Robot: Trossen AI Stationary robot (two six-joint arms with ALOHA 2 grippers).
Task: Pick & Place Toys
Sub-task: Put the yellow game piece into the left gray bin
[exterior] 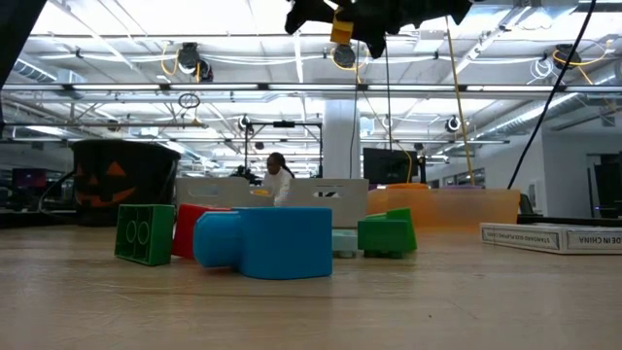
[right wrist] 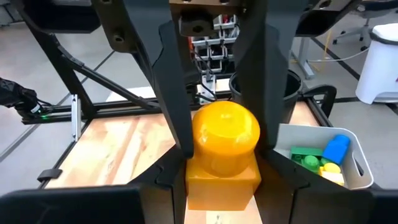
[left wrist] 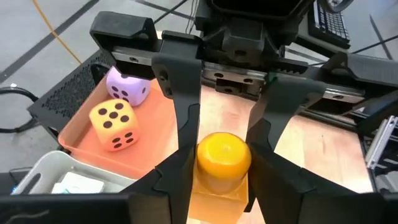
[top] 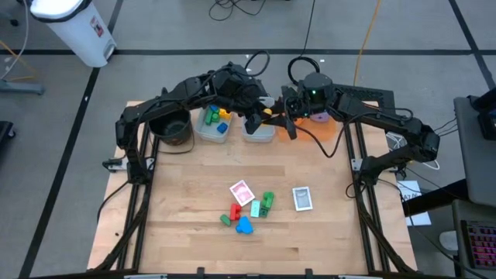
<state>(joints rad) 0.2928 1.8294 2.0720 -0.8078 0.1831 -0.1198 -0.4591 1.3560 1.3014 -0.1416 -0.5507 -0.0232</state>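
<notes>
Yellow plastic fills the middle of both wrist views: a yellow block [right wrist: 222, 155] with a round stud on top sits between two pairs of dark fingers, one pair from each arm, meeting head-on above the far end of the table [top: 186, 232]. The right gripper [right wrist: 221, 165] is clamped on the block's sides, its fingers pressed flat against it. The left gripper [left wrist: 221, 171] faces it from the other side with its fingers either side of the same block and touching it, though I cannot tell whether it truly grips or only brackets it. In the high view this meeting happens just over the clear bin [top: 260, 132] that stands beside the orange tray [top: 329, 128]; from the low view the block shows up high, well off the wood. On the tray lie the orange die [left wrist: 114, 126] and, touching it, the purple die [left wrist: 127, 89]. A second clear bin [top: 213, 128], next to the black pot [top: 172, 128] and on the far side of the first bin from the tray, holds green, blue and yellow blocks [right wrist: 323, 158]. Well away from the tray, near the middle of the table, lie a red-backed card [top: 242, 191], a boxed pack of cards, a green block [top: 266, 204], a red block [top: 235, 211] and a blue block [top: 245, 225].
</notes>
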